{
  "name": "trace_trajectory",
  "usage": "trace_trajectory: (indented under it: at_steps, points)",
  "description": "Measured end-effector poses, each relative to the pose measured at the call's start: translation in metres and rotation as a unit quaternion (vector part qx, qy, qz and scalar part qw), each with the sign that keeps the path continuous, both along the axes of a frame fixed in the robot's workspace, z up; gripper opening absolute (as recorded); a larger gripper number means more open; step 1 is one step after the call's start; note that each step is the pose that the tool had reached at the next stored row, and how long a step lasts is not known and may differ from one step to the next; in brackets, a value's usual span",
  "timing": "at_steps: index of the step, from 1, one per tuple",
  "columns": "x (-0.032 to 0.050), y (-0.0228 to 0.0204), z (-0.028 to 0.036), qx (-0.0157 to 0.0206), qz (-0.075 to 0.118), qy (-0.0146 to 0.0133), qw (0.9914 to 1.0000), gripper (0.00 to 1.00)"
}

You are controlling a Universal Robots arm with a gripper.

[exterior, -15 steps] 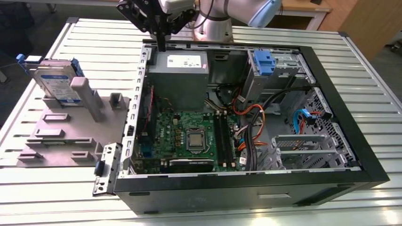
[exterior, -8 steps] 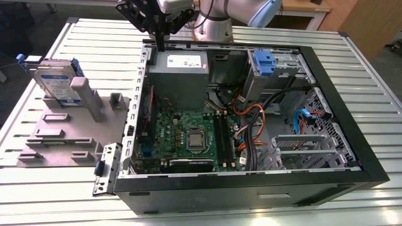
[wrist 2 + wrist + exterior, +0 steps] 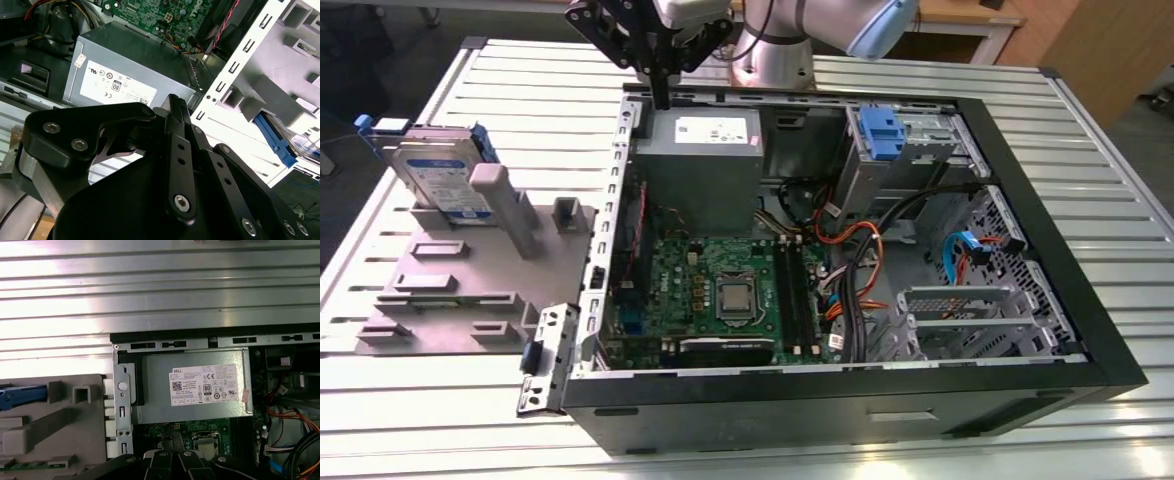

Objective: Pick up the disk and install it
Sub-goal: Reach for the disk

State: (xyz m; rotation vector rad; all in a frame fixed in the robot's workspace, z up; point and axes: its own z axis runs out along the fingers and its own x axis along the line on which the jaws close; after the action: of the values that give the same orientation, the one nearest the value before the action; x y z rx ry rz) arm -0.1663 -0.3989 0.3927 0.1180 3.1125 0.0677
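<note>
One black gripper (image 3: pixel 662 98) hung over the grey power-supply box (image 3: pixel 698 150) at the back corner of the open black computer case (image 3: pixel 1067 300), its fingers pinched together on nothing. The flat silver disk with blue side rails (image 3: pixel 438 178) leaned in the grey plastic fixture (image 3: pixel 467 290) on the exterior view's left, well apart from the gripper.

The exterior view looks down on the open black computer case (image 3: pixel 854 395); both wrist views, behind the jaws, share its grey power-supply box (image 3: pixel 130 60) (image 3: pixel 195 390).
</note>
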Motion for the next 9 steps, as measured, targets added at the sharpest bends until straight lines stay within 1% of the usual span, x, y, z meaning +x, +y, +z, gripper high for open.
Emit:
trace_trajectory:
  at_steps: [3,9]
  points:
    - [-0.0017,-0.0001,0.0,0.0,0.0,0.0,1.0,0.11]
    - [-0.0091,0.0,0.0,0.0,0.0,0.0,1.0,0.11]
